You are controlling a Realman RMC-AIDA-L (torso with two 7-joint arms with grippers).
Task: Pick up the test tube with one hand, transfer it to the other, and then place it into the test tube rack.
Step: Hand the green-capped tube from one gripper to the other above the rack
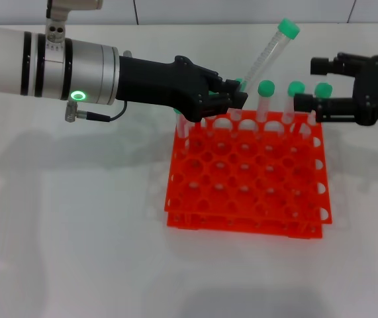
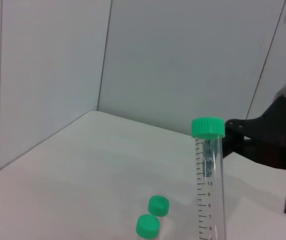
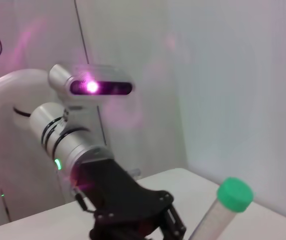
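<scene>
My left gripper [image 1: 236,94] is shut on the lower part of a clear test tube [image 1: 265,58]. The tube tilts up and to the right, and its green cap [image 1: 286,28] is high above the back row of the orange-red rack [image 1: 245,173]. The left wrist view shows the held tube [image 2: 210,195] close up. The right wrist view shows its cap [image 3: 235,194] and the left gripper [image 3: 169,224]. My right gripper [image 1: 314,83] is open at the rack's back right corner, level with the tube and apart from it. One of its fingers [image 2: 263,142] shows in the left wrist view.
Three green-capped tubes [image 1: 266,89] [image 1: 296,89] [image 1: 323,91] stand in the rack's back row, just under my right gripper. Another clear tube [image 1: 183,126] stands at the back left corner under my left gripper. The rack sits on a white table [image 1: 76,252].
</scene>
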